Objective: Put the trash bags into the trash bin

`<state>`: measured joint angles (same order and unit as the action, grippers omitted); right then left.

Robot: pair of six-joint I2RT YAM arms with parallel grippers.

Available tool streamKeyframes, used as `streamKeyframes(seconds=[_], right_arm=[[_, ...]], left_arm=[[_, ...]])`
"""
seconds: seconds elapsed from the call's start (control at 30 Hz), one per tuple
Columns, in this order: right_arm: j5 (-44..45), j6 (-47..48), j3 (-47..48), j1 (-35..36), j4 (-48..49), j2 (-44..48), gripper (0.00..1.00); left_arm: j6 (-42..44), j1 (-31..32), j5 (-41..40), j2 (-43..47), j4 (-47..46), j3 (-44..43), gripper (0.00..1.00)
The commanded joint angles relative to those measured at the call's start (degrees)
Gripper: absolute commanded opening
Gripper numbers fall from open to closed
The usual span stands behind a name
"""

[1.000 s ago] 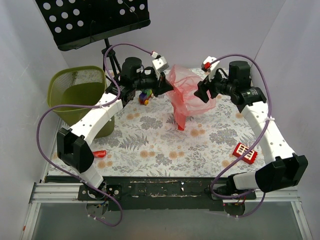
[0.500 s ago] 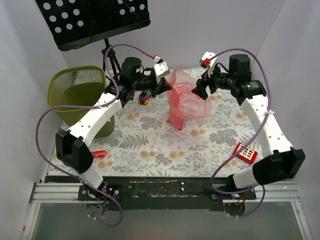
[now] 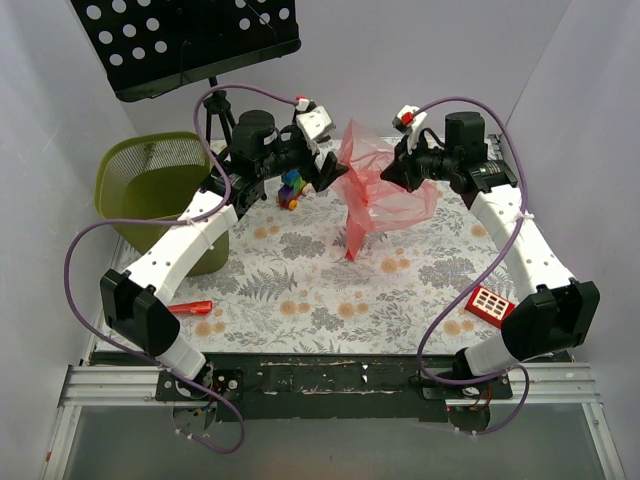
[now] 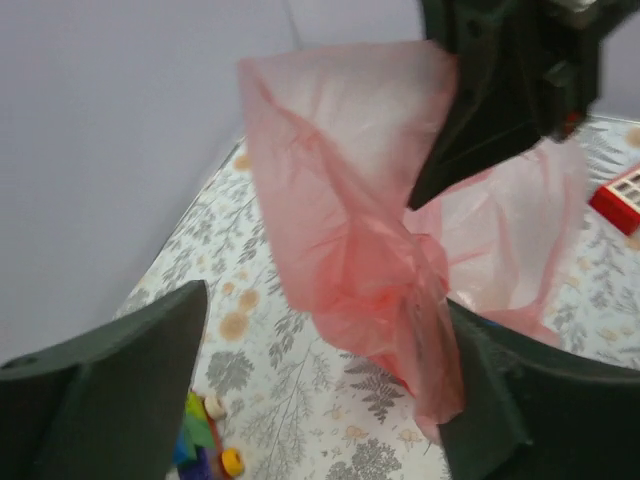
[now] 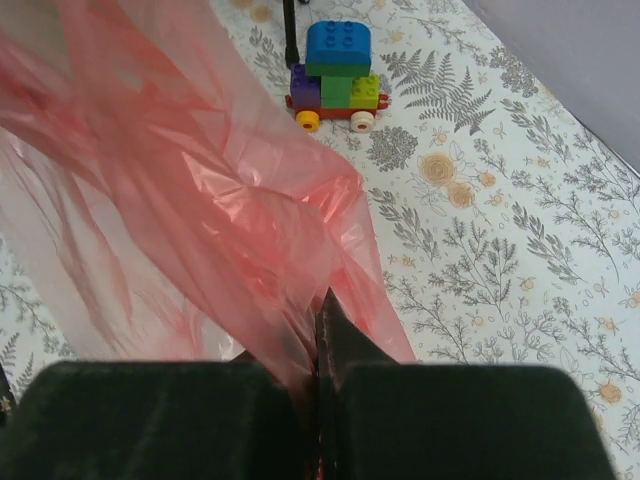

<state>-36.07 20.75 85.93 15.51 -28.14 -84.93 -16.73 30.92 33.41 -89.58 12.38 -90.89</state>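
Note:
The trash bag (image 3: 372,192) is a crinkly translucent red-pink sack hanging above the back middle of the table, its lower tail near the cloth. My right gripper (image 3: 393,173) is shut on its film; in the right wrist view the closed jaws (image 5: 320,345) pinch a fold of the bag (image 5: 200,200). My left gripper (image 3: 331,176) stands open just left of the bag. In the left wrist view its fingers (image 4: 120,390) are wide apart, and the bag (image 4: 350,230) brushes the right one. The olive-green mesh trash bin (image 3: 152,185) stands at the far left.
A black perforated music stand (image 3: 190,40) rises at the back left. A coloured toy brick car (image 3: 291,190) sits behind the left gripper. A red block with white squares (image 3: 490,305) lies front right. A small red stick (image 3: 190,307) lies front left.
The left gripper has opened and let go of the bag. The right gripper has shut on the bag's film. The left wrist has risen a little toward the back.

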Motion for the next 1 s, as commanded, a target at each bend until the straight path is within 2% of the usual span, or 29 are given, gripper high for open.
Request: streamKeyframes(seconds=[0.0,0.1,0.23,0.3,0.43,0.5,0.6,0.77,0.9,0.97], right_arm=[[3.0,-13.5,0.9,-0.2,6.8,2.2,0.01],[5.6,-22.6,-0.6,-0.6,9.8,2.9,0.01],[12.1,-28.7,-1.5,-0.7,12.5,3.5,0.01],[14.6,-30.3,-1.1,-0.7,12.8,2.9,0.01],[16.1,-31.8,0.4,-0.7,12.2,1.8,0.01],[17.7,-31.7,1.2,-0.7,11.4,1.3,0.01],[20.1,-31.8,1.4,-0.7,10.7,1.1,0.01],[21.3,-32.8,0.8,-0.7,11.2,1.2,0.01],[22.2,-33.2,0.4,-0.7,11.4,1.5,0.01],[22.4,-33.4,0.1,-0.7,11.6,1.6,0.01]], left_arm=[[-15.1,0.3,-20.5,2.6,-1.6,1.5,0.9],[-25.9,0.3,-26.0,8.3,-1.3,7.7,0.96],[-34.8,2.1,-19.5,17.8,-4.6,17.0,0.98],[-39.8,3.2,-17.2,18.2,-4.3,18.0,0.98],[-48.9,3.3,-15.7,15.1,-8.5,21.3,0.98],[-51.8,3.4,-13.3,12.4,-15.4,22.2,0.98],[-54.8,4.2,-10.6,8.5,-20.7,21.4,0.96],[-60.0,5.0,-13.1,0.0,-23.9,17.2,0.94],[-63.2,5.8,-14.9,-6.6,-22.1,11.2,0.87],[-63.5,6.2,-16.3,-9.0,-20.3,8.7,0.78]])
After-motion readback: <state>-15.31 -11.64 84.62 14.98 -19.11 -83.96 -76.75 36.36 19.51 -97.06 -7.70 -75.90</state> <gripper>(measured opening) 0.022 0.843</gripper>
